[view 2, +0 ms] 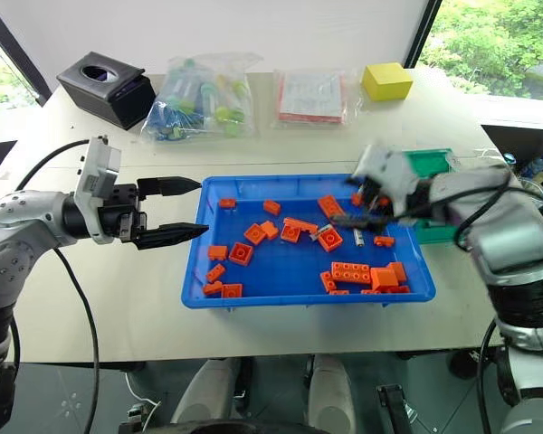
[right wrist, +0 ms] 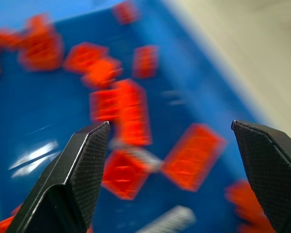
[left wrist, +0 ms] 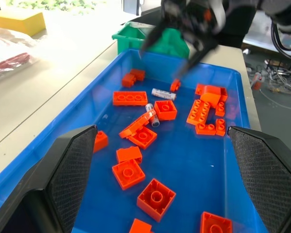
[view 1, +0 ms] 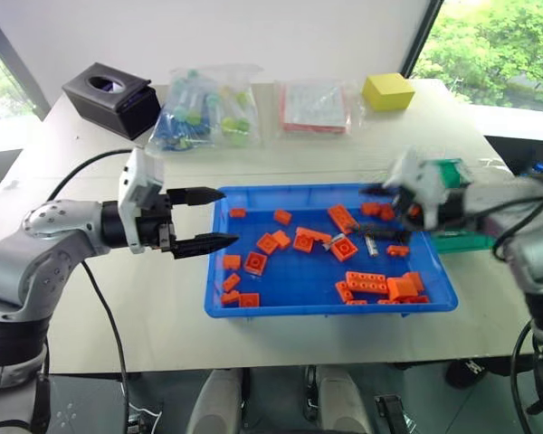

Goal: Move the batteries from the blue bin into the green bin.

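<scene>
Crowding your batteries (left wrist: pixel 163 93) are orange bricks (left wrist: pixel 156 197) all over the blue bin (view 1: pixel 253 316); two silver cylinders lie mid-bin, one touching a brick. Green bin (view 2: pixel 432 164) sits by the bin's right edge. Right gripper (left wrist: pixel 177 53) w/ fingers spread, empty, above bin; left gripper (view 1: pixel 208 218) spread too, at its left edge.
</scene>
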You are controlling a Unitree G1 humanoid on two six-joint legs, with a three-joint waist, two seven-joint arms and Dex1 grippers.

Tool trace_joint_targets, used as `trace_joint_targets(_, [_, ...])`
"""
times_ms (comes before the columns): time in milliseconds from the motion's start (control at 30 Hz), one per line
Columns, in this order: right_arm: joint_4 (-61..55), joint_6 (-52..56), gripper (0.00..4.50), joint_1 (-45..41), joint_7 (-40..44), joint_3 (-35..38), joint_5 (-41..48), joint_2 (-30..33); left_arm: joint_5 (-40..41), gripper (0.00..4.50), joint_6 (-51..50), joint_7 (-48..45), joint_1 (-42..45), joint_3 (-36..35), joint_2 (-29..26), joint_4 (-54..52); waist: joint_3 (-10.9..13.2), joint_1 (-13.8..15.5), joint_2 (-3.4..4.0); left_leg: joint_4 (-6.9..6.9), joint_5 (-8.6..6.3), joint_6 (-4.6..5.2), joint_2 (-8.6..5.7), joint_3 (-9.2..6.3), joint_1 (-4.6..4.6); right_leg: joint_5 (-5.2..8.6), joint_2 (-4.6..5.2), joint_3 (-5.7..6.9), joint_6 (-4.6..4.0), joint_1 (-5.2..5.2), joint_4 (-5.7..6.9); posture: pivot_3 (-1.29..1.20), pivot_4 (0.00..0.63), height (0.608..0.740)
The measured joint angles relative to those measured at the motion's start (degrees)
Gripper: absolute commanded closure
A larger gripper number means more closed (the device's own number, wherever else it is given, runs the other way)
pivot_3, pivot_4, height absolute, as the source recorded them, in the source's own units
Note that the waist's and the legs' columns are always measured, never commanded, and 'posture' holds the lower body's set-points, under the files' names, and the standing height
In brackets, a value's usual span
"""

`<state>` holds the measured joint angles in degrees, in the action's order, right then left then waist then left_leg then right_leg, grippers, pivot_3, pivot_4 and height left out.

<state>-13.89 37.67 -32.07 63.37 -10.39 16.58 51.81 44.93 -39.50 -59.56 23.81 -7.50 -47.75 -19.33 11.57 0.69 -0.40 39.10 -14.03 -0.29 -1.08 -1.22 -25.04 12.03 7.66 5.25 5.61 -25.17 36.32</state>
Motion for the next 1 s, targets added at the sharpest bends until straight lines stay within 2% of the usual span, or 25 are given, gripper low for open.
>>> trace_joint_targets(200, [8.4, -9.4, 0.37, -6.0, 4.7, -10.0, -7.8, -2.3, 0.0, 0.00, 0.1, 0.0, 0.1, -0.1, 0.0, -0.1, 0.0, -0.3, -0.01, 0.00, 0.00, 0.00, 0.01, -0.01, 0.01, -0.01, -0.06, 0.01, -0.01, -0.04, 0.03, 0.00, 0.150, 0.692])
trace_joint_targets(333, [16.3, -15.9, 0.37, -9.0, 7.3, -14.1, -13.0, -4.4, 0.0, 0.00, 0.1, 0.2, -0.3, -0.5, 0.0, -0.5, 0.0, -0.3, -0.01, 0.00, 0.00, -0.01, 0.01, 0.02, 0.01, -0.01, -0.05, 0.00, -0.01, -0.04, 0.03, 0.00, 0.150, 0.692])
trace_joint_targets(700, [27.9, -24.7, 0.37, -14.7, 11.2, -16.3, -21.0, -8.7, 0.3, 0.00, 0.0, 2.0, -2.3, -2.4, -0.1, -2.7, 0.0, -0.3, -0.02, 0.00, 0.01, -0.02, 0.00, 0.00, 0.03, -0.02, -0.06, 0.00, -0.01, -0.01, 0.03, 0.00, 0.150, 0.692])
trace_joint_targets(800, [29.4, -24.6, 1.12, -15.7, 12.0, -16.3, -22.3, -10.0, 0.3, 0.00, 0.0, 2.3, -2.4, -2.5, -0.1, -2.8, 0.0, -0.3, -0.02, 0.00, 0.01, -0.02, 0.00, 0.01, 0.04, -0.02, -0.06, 0.00, -0.01, 0.01, 0.03, 0.00, 0.150, 0.692])
trace_joint_targets(933, [29.8, -24.0, 3.14, -16.0, 13.4, -16.4, -23.2, -10.6, 0.3, 0.00, 0.0, 2.3, -2.4, -2.5, -0.1, -2.8, 0.0, -0.3, -0.02, 0.00, 0.01, -0.02, 0.00, 0.01, 0.05, -0.02, -0.06, 0.00, -0.01, 0.01, 0.04, 0.00, 0.150, 0.692])
trace_joint_targets(1000, [29.7, -23.3, 3.14, -16.0, 13.9, -16.4, -23.3, -10.7, 0.3, 0.00, 0.0, 2.3, -2.4, -2.5, -0.1, -2.8, 0.0, -0.3, -0.02, 0.00, 0.01, -0.02, 0.00, 0.01, 0.05, -0.02, -0.06, 0.00, -0.01, 0.01, 0.04, 0.00, 0.150, 0.692])
